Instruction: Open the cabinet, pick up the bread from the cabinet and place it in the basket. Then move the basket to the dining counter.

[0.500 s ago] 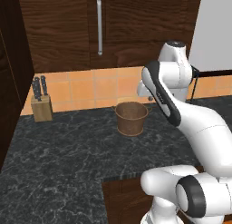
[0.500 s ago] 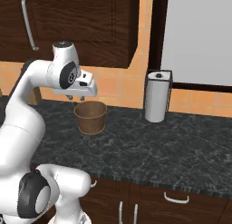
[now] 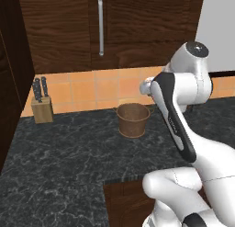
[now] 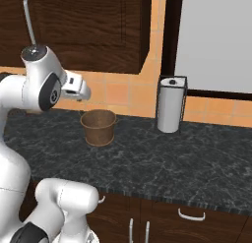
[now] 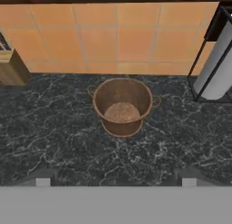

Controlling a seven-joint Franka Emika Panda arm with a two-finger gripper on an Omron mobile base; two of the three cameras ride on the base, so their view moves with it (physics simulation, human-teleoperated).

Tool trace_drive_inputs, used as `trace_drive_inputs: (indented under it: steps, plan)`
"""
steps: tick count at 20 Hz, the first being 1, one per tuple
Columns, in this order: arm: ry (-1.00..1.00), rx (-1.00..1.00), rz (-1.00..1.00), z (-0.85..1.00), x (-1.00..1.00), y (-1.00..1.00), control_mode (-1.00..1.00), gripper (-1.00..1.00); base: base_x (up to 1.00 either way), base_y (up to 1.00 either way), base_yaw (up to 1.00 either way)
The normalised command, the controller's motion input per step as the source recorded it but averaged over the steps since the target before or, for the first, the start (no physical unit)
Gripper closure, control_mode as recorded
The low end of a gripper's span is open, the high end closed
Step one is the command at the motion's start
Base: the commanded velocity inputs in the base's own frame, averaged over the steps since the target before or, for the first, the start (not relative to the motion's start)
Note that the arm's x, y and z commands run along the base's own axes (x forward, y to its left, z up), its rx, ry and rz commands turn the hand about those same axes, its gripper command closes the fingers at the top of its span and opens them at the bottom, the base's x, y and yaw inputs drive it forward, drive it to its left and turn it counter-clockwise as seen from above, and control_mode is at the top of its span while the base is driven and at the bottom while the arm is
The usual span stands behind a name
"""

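The dark brown cabinet (image 3: 64,28) hangs shut above the counter, its silver bar handle (image 3: 100,26) upright between the doors. The bread is hidden. The round woven basket (image 3: 133,119) (image 4: 99,126) (image 5: 123,105) stands upright on the black counter near the tiled wall, and only its woven bottom shows inside. My gripper (image 4: 81,93) (image 5: 115,178) hovers above and in front of the basket, well apart from it. It is open, its two tips spread wide with nothing between them. The dining counter is out of view.
A wooden knife block (image 3: 42,104) (image 5: 11,66) stands at the wall left of the basket. A paper towel roll in a black wire holder (image 4: 171,105) (image 5: 217,64) stands to its right. Black marbled counter (image 3: 69,152) stretches in front.
The arm has drawn back from the wall toward the base, taking the hand with it. The basket and the cabinet doors have not moved.
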Motion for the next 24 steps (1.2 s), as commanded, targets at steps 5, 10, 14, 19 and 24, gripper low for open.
trace_drive_inputs:
  steps: [5, 10, 14, 19, 24]
  plan:
    - [-0.52, 0.0, -0.03, 1.0, -0.23, 0.39, -1.0, -1.0, 0.0, 0.0, 0.0]
    - [-0.4, 0.0, 0.0, 0.99, -0.14, 0.52, -1.0, -1.0, 0.0, 0.0, 0.0]
    - [-0.17, 0.0, 0.0, 0.72, -0.01, 0.36, -1.0, -1.0, 0.0, 0.0, 0.0]
    - [-0.01, 0.0, 0.01, 0.54, 0.0, 0.44, -1.0, -1.0, 0.0, 0.0, 0.0]
    - [0.0, 0.0, 0.01, 0.43, 0.0, 0.23, -1.0, -1.0, 0.0, 0.0, 0.0]
